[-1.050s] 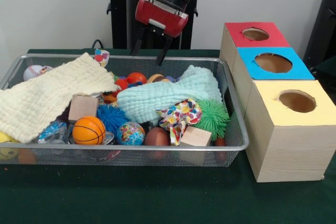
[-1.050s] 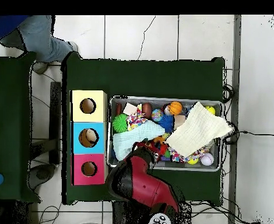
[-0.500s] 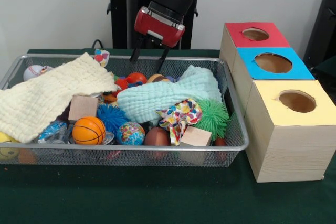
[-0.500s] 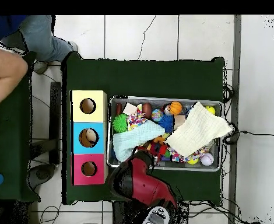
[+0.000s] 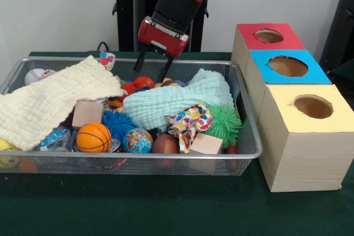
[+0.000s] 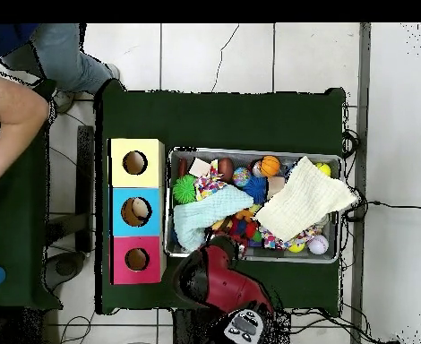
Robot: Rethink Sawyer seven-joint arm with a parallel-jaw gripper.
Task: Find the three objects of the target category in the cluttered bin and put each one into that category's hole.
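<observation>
From the front, the gripper (image 5: 150, 69) hangs with fingers spread apart and empty, just above an orange ball (image 5: 144, 82) in the wire bin (image 5: 243, 136), likely ready to grab it. From above, the arm hides the gripper; the three holed boxes (image 6: 136, 223) wait beside the bin.

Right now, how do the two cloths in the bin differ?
The cream cloth lies spread over the bin's left end, draping onto the rim. The mint cloth is bunched in the middle, inside the walls, just below the gripper. Both are crinkled fabric covering toys underneath.
</observation>
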